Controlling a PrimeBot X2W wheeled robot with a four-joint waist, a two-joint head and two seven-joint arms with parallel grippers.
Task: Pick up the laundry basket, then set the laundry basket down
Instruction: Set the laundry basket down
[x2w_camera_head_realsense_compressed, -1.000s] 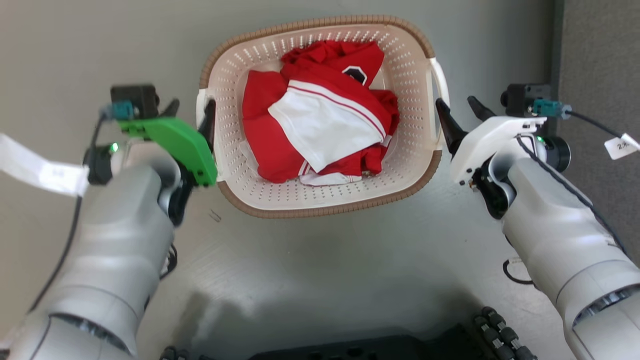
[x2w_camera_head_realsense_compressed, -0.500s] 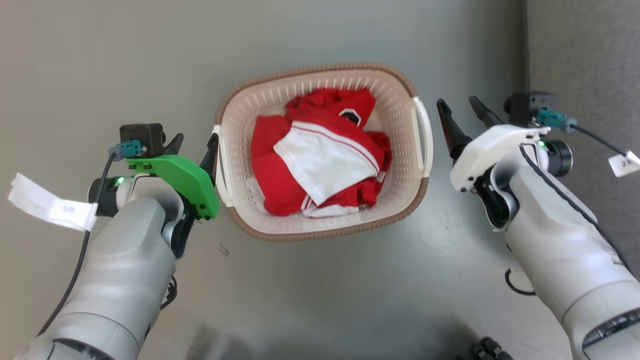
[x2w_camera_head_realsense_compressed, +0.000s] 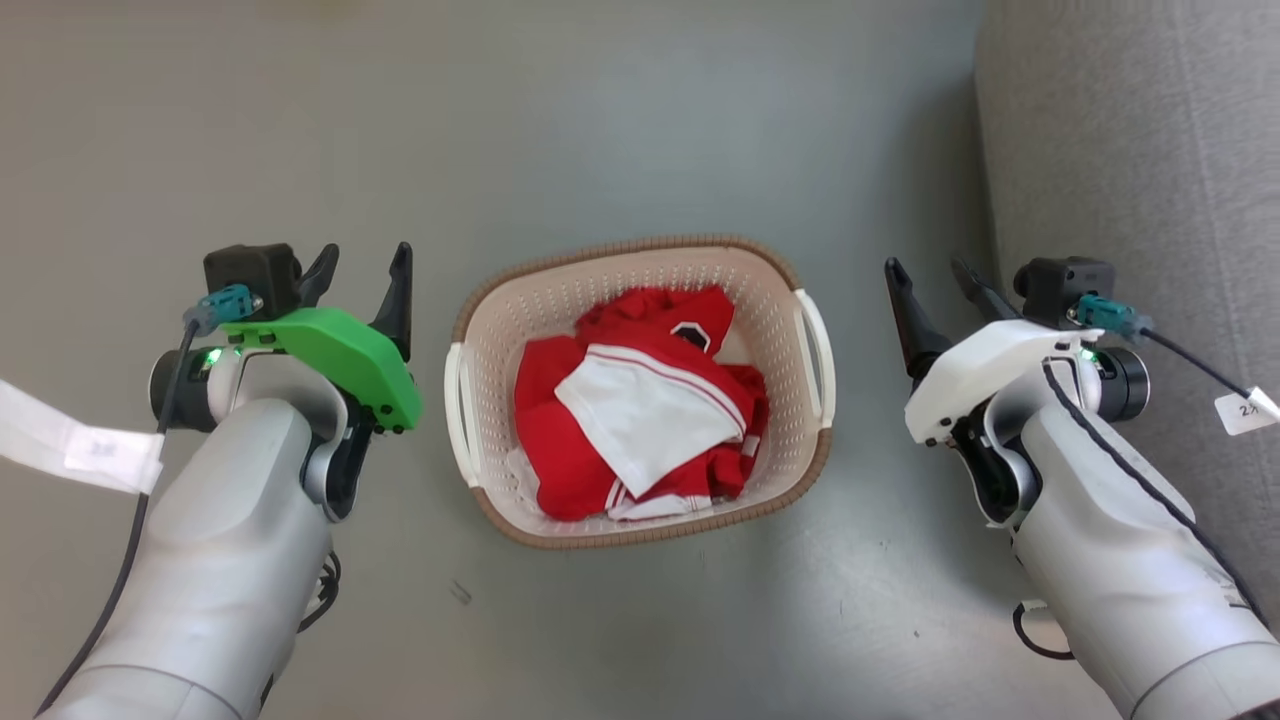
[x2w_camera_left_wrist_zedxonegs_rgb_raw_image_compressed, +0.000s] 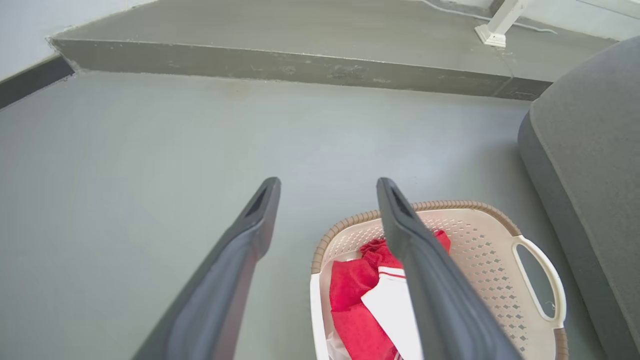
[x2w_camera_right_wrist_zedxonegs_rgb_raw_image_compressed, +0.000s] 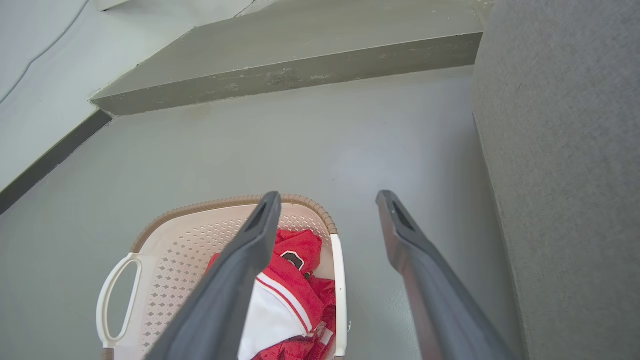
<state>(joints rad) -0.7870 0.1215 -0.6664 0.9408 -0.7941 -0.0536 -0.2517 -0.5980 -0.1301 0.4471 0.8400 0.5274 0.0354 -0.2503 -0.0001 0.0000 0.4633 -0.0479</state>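
The laundry basket (x2w_camera_head_realsense_compressed: 520, 300), cream with perforated walls, a brown rim and white side handles, stands upright on the grey floor with red and white clothes (x2w_camera_head_realsense_compressed: 640, 410) inside. My left gripper (x2w_camera_head_realsense_compressed: 366, 255) is open, left of the basket and apart from its left handle (x2w_camera_head_realsense_compressed: 455, 420). My right gripper (x2w_camera_head_realsense_compressed: 924, 268) is open as well, off to the right of the right handle (x2w_camera_head_realsense_compressed: 822, 350). Along the left wrist view my left gripper (x2w_camera_left_wrist_zedxonegs_rgb_raw_image_compressed: 327, 182) holds nothing, with the basket (x2w_camera_left_wrist_zedxonegs_rgb_raw_image_compressed: 480, 235) below right. My right gripper (x2w_camera_right_wrist_zedxonegs_rgb_raw_image_compressed: 328, 196) is likewise bare, to the right of the basket (x2w_camera_right_wrist_zedxonegs_rgb_raw_image_compressed: 180, 235).
A grey upholstered sofa (x2w_camera_head_realsense_compressed: 1130, 150) rises close on the right, next to my right arm. A low concrete step (x2w_camera_left_wrist_zedxonegs_rgb_raw_image_compressed: 280, 60) crosses the floor beyond the basket, with a white post foot (x2w_camera_left_wrist_zedxonegs_rgb_raw_image_compressed: 495, 30) on it. A dark baseboard (x2w_camera_right_wrist_zedxonegs_rgb_raw_image_compressed: 50, 160) runs along the wall.
Both grippers have drawn away from the basket's handles, which they were at a second ago. The head camera has moved, so the basket looks smaller and lower in the picture.
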